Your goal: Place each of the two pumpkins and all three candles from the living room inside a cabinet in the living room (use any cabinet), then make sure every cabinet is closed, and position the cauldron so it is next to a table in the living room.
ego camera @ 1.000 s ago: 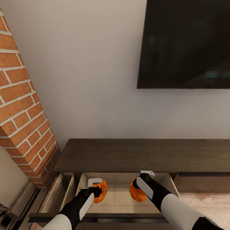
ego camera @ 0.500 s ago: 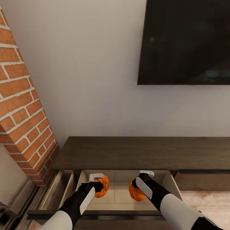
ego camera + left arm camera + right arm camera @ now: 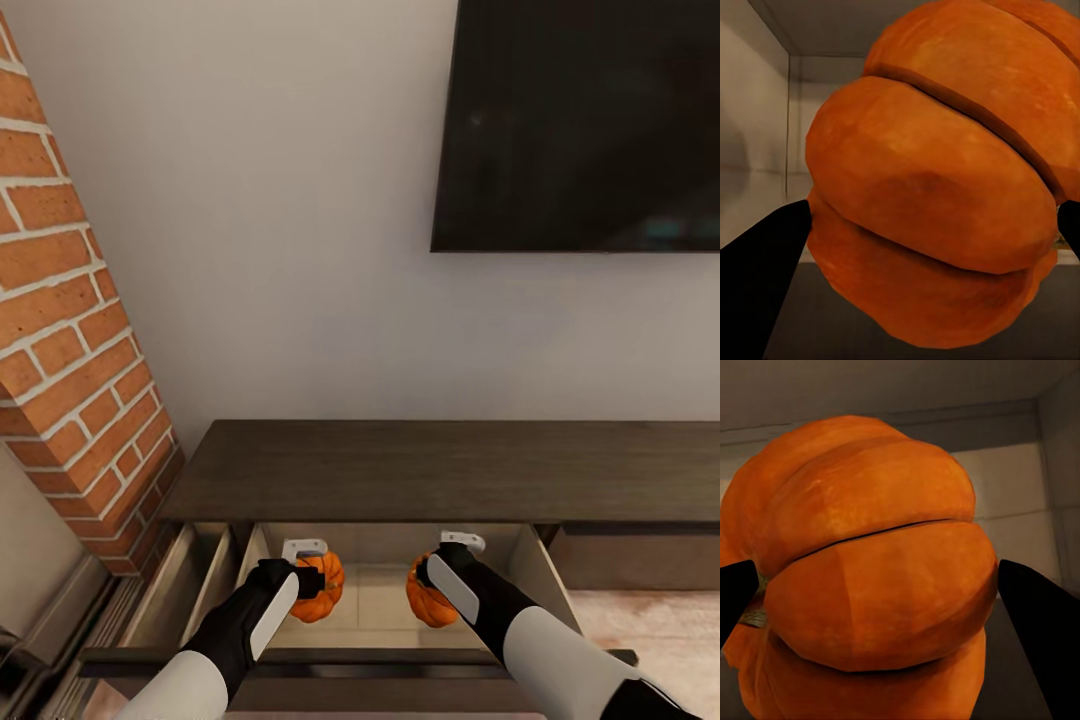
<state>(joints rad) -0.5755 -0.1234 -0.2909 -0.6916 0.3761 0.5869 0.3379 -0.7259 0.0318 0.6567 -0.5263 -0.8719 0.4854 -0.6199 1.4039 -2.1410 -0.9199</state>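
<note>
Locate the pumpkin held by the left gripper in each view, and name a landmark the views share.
Head view: pumpkin low, left of centre, over the open drawer.
Left wrist view: pumpkin close up between the dark fingertips.
Right wrist view: shows the other pumpkin.
Shared landmark: the drawer's pale beige inside.

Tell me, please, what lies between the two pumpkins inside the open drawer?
Nothing. In the head view, just bare pale drawer floor separates the left pumpkin from the right pumpkin, each held in a gripper.

Head high; wrists close on pumpkins (image 3: 325, 588)
</note>
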